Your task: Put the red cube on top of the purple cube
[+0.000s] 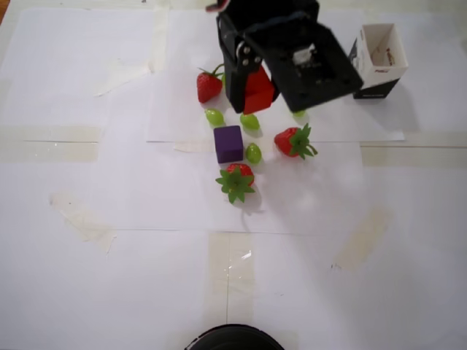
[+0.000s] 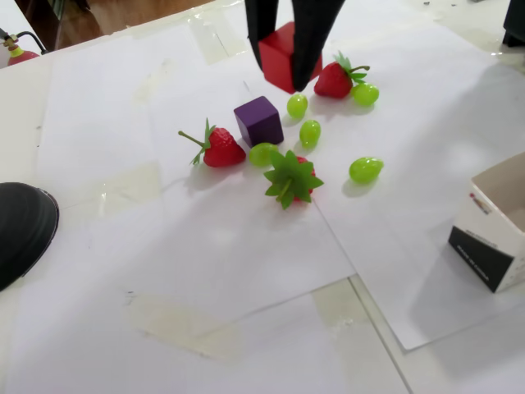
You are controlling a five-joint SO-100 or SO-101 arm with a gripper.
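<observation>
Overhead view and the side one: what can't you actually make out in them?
- How high the red cube hangs: no view is side-on.
- One grape, overhead: mostly under the arm.
- Box, fixed view: cut off by the right edge.
- Black round thing, overhead: cut by the bottom edge, unidentifiable.

A paper-covered table (image 1: 109, 277) is bearing 1 purple cube (image 1: 228, 144), 3 strawberries (image 1: 234, 181), scattered green grapes (image 1: 253, 153) and an open black-and-white box (image 1: 376, 62) near its edge.
</observation>
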